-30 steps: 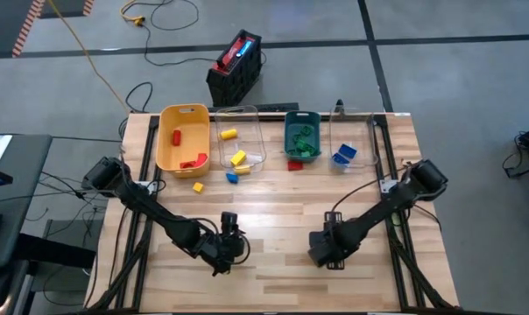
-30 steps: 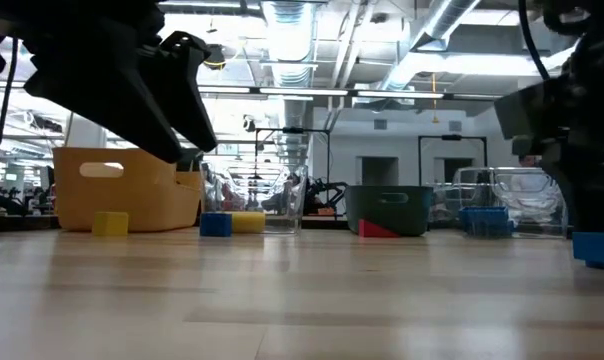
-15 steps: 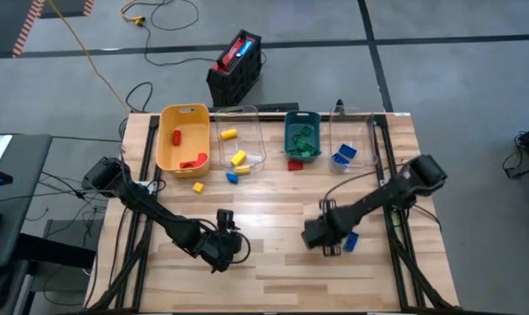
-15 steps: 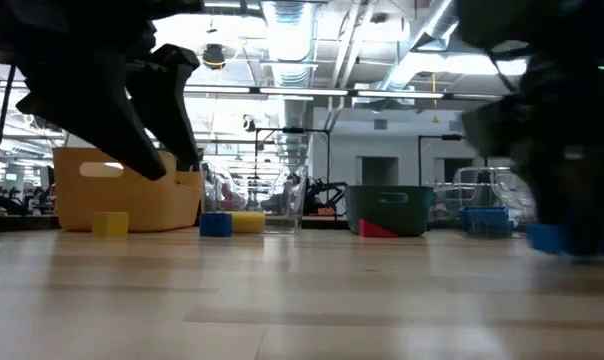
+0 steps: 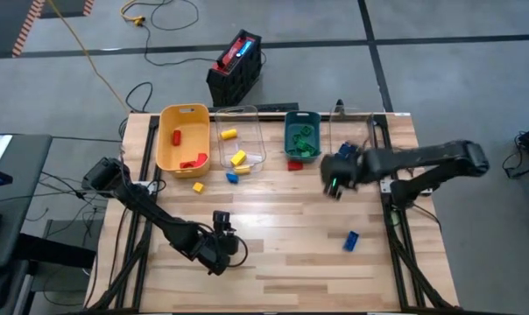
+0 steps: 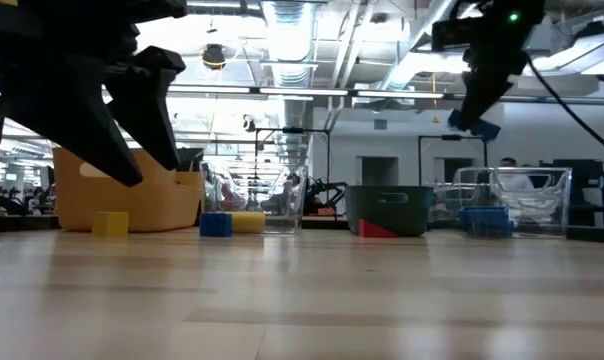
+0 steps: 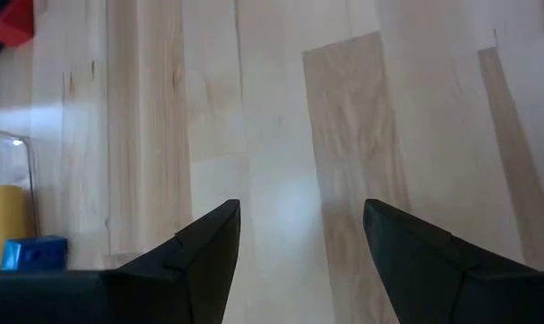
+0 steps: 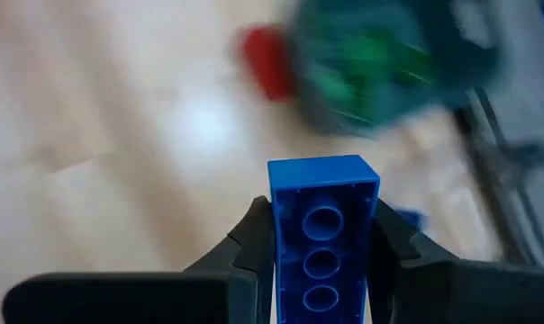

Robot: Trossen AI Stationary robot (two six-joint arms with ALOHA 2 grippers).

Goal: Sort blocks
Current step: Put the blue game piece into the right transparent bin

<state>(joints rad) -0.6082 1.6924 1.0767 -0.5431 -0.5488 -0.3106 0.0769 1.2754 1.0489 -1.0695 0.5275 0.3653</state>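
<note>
My right gripper (image 5: 335, 181) hangs high over the table between the teal bin (image 5: 302, 136) and the right clear bin (image 5: 353, 144), shut on a blue brick (image 8: 323, 225). In the low view the brick (image 6: 480, 128) shows below the gripper. A second blue brick (image 5: 350, 240) lies flat on the table's front right. Loose yellow (image 5: 197, 186), blue (image 5: 232, 177) and red (image 5: 293, 164) blocks lie before the bins. Near the front edge my left gripper (image 5: 219, 249) stands open over bare wood (image 7: 290, 180). My right gripper pinches the blue brick's two long sides (image 8: 277, 229) between its two fingers. The brick lies along the fingers and sticks out past their tips, its hollow underside toward the wrist camera. It is lifted well clear of the table.
Four bins stand in a row at the far edge: a yellow bin (image 5: 183, 114) with red blocks, a clear bin (image 5: 238, 118) with yellow ones, the teal bin with green ones, the right clear bin with blue ones. A black crate (image 5: 234, 67) sits on the floor beyond.
My right gripper has risen from the table's front right and swung toward the far edge, up to the teal and right clear bins, carrying a blue brick lifted clear. Another blue brick, hidden under the gripper before, stays on the table.
</note>
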